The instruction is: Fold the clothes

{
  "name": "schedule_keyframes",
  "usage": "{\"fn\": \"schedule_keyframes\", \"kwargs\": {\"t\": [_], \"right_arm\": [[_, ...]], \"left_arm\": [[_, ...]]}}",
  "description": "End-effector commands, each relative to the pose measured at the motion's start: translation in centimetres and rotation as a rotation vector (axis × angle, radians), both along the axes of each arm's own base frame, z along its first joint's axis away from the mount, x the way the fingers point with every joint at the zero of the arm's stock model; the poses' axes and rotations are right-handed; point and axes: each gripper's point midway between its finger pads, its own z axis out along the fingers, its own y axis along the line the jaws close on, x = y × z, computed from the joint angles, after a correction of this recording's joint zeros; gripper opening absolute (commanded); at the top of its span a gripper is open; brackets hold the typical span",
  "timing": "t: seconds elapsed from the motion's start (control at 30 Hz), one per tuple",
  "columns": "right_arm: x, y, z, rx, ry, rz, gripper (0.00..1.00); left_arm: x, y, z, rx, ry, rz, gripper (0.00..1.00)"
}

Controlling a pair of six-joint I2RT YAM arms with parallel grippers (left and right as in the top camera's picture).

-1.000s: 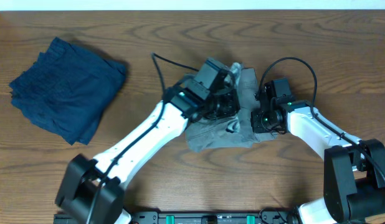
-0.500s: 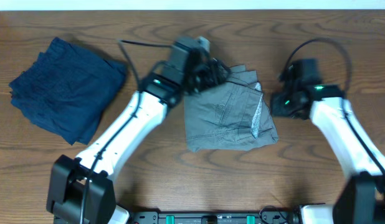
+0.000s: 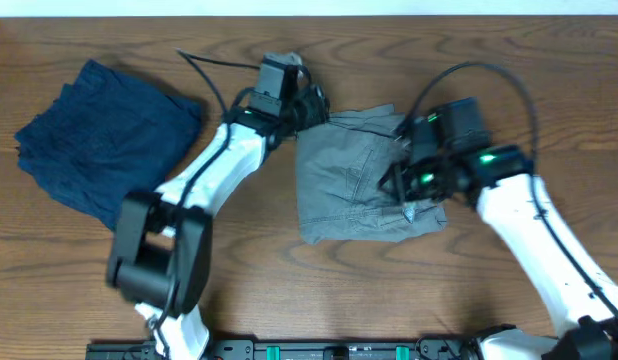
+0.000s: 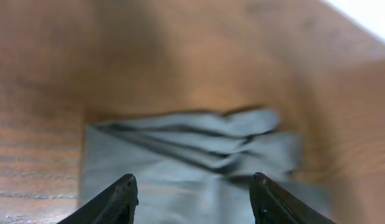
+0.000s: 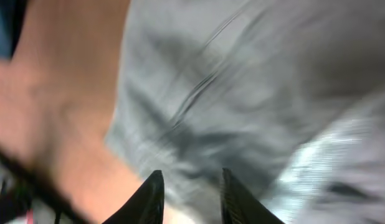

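Two garments lie on the wooden tabletop (image 3: pixel 569 80), and two arms reach in over it from the near edge. The right arm (image 3: pixel 534 225) bends in from the near right corner, and its right claw (image 3: pixel 401 185) hangs over the right-hand edge of the grey shorts (image 3: pixel 354 185). In the blurred wrist view, this claw (image 5: pixel 191 174) has its two fingers a little apart, released, with grey cloth (image 5: pixel 242 93) filling the space beyond them. The shorts lie folded into a rough rectangle at the middle of the tabletop, with a pale patch showing along their right side. Well apart to the left lies the navy garment (image 3: pixel 104 140), the second piece, in a crumpled, loosely folded heap. The left arm (image 3: pixel 214 175) stretches from the near left across to the far left corner of the shorts, where the left claw (image 3: pixel 311 105) sits just beside the cloth. Its own camera shows this claw (image 4: pixel 192 180) spread wide, released, the two fingers well apart and the layered far edge of the shorts (image 4: pixel 192 149) lying on the wood ahead of them.
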Motion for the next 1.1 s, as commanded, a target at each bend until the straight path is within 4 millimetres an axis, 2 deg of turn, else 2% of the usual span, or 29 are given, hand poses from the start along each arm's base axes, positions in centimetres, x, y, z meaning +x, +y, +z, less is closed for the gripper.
{"fn": "schedule_keyframes", "kwargs": {"t": [0.0, 0.1, 0.27, 0.3, 0.37, 0.43, 0.5, 0.57, 0.67, 0.73, 0.83, 0.9, 0.93, 0.97, 1.0, 1.07], "right_arm": [[-3.3, 2.0, -2.5, 0.019, 0.104, 0.087, 0.29], [-5.1, 1.4, -5.2, -0.051, 0.162, 0.087, 0.29], [-6.0, -3.4, -10.6, -0.264, 0.242, -0.141, 0.29], [-5.8, -4.7, -11.3, -0.306, 0.243, -0.201, 0.28], [-5.0, -7.7, -12.4, -0.394, 0.219, -0.347, 0.31], [-3.3, -10.3, -12.4, -0.452, 0.158, -0.466, 0.33], [-0.6, -12.1, -11.9, -0.474, 0.054, -0.534, 0.34], [2.1, -13.0, -11.1, -0.465, -0.056, -0.544, 0.34], [5.8, -12.9, -9.5, -0.405, -0.214, -0.508, 0.35], [7.2, -12.6, -8.7, -0.386, -0.278, -0.483, 0.37], [7.6, -12.4, -8.4, -0.384, -0.305, -0.469, 0.40], [7.3, -12.5, -8.6, -0.390, -0.291, -0.466, 0.40], [7.1, -12.6, -8.8, -0.394, -0.282, -0.464, 0.41], [6.8, -12.6, -8.9, -0.400, -0.270, -0.461, 0.42], [6.6, -12.6, -9.1, -0.404, -0.260, -0.459, 0.42], [6.4, -12.7, -9.2, -0.407, -0.249, -0.456, 0.43]], "left_arm": [[-0.3, -0.7, -2.4, 0.005, 0.047, -0.047, 0.60], [-1.4, -1.4, -4.5, -0.018, 0.120, -0.087, 0.59], [-4.3, -0.7, -7.4, 0.046, 0.260, -0.115, 0.58], [-5.1, -0.4, -7.8, 0.062, 0.295, -0.121, 0.54], [-7.3, 0.4, -8.7, 0.098, 0.393, -0.123, 0.40], [-9.8, 1.3, -9.3, 0.135, 0.500, -0.123, 0.36], [-12.8, 1.9, -9.7, 0.166, 0.621, -0.135, 0.28], [-15.7, 2.1, -9.5, 0.179, 0.739, -0.154, 0.24], [-19.7, 2.0, -8.6, 0.184, 0.891, -0.192, 0.23], [-21.1, 1.7, -7.5, 0.177, 0.924, -0.225, 0.23], [-21.2, 1.5, -5.2, 0.168, 0.877, -0.235, 0.23], [-20.1, 2.0, -3.5, 0.178, 0.786, -0.223, 0.28], [-19.3, 2.6, -2.8, 0.199, 0.729, -0.206, 0.34], [-18.3, 3.3, -2.1, 0.231, 0.665, -0.183, 0.62], [-16.8, 4.4, -1.3, 0.279, 0.576, -0.145, 0.98], [-14.4, 5.7, -0.1, 0.331, 0.448, -0.094, 0.98]]}}
